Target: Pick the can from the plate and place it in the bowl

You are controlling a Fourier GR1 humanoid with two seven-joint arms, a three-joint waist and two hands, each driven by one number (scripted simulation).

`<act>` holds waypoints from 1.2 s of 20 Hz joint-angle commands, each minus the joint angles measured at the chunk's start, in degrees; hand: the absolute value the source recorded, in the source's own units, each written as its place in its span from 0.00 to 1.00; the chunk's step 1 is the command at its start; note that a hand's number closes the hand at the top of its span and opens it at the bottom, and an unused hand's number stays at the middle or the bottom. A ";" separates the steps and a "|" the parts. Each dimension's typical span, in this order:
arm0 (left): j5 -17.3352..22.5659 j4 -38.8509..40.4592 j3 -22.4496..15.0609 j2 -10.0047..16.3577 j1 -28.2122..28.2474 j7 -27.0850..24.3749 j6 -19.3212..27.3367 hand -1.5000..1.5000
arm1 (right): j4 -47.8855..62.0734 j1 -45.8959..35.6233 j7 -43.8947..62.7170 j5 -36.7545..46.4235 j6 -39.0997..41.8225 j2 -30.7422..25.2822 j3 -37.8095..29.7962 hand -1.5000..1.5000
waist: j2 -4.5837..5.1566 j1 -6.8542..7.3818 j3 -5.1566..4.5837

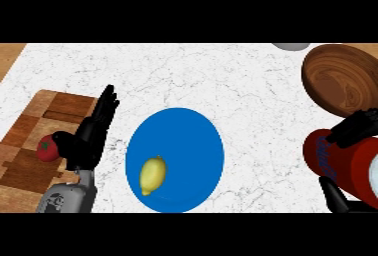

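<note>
Curling round the can point(345, 166), the right robot hand point(356, 128) is coming in at the right edge of the view. We are seeing its dark fingers wrapped over the top of the can and its thumb under the lower side, so it is closed on the can.

Can: red with a blue label, tilting, with its pale end pointing toward the right edge. It is sitting off the plate point(181, 137), well to the right of it and just below the bowl point(341, 75) in the view. We cannot tell whether it is touching the worktop point(214, 75).

Bowl: brown wood, lying at the upper right. We are seeing nothing inside it.

Plate: blue and round, lying at the middle of the white marbled worktop. It is carrying one lemon point(153, 175) on its lower left part.

Left robot hand point(88, 136): resting at the left, with its fingers straight and pointing up the view. It is holding nothing.

Cutting board point(33, 135): wooden, lying at the left edge, partly under the left robot hand.

Tomato point(48, 148): red, sitting on the cutting board just beside the left robot hand.

Grey object point(290, 45): we are seeing only a sliver at the top edge and cannot tell what it is.
</note>
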 commanded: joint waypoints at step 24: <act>-0.04 2.88 0.60 -0.83 0.18 -4.44 -2.90 0.50 | 49.51 -32.43 -3.30 19.94 5.91 -5.18 -4.31 1.00 | 0.69 2.30 0.03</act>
